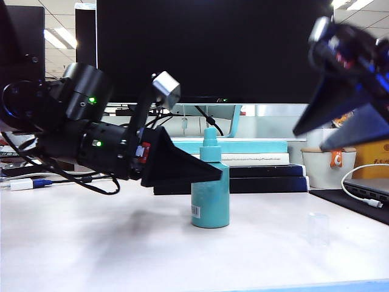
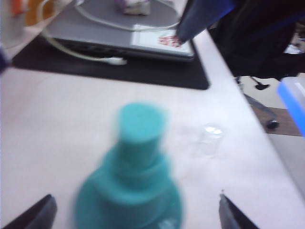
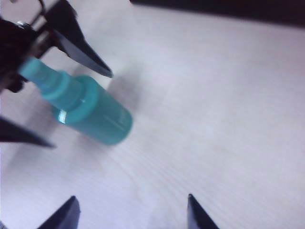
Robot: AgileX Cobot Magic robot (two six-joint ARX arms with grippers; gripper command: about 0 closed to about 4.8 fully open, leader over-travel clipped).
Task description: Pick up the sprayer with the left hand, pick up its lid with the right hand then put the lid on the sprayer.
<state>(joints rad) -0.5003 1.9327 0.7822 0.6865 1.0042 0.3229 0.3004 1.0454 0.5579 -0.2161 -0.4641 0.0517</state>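
Note:
The teal sprayer [image 1: 210,196] stands upright on the pale table, its nozzle bare. My left gripper [image 1: 214,173] is open, with one finger on each side of the bottle's upper body and not touching it. In the left wrist view the sprayer [image 2: 136,176] fills the gap of the left gripper [image 2: 136,202], blurred. The clear lid [image 1: 318,229] stands on the table to the right of the sprayer, also seen as the lid [image 2: 209,139]. My right gripper [image 1: 310,140] hangs open high at the right, empty. The right wrist view shows the right gripper [image 3: 131,200] above bare table, with the sprayer [image 3: 90,112] farther off.
A white cup with a brown rim [image 1: 325,168] and a stack of books [image 1: 255,164] stand behind the sprayer, below a dark monitor [image 1: 213,48]. A laptop [image 2: 119,33] with a white cable lies on a black mat [image 2: 119,74] at the right. The table edge [image 2: 267,143] runs near the lid.

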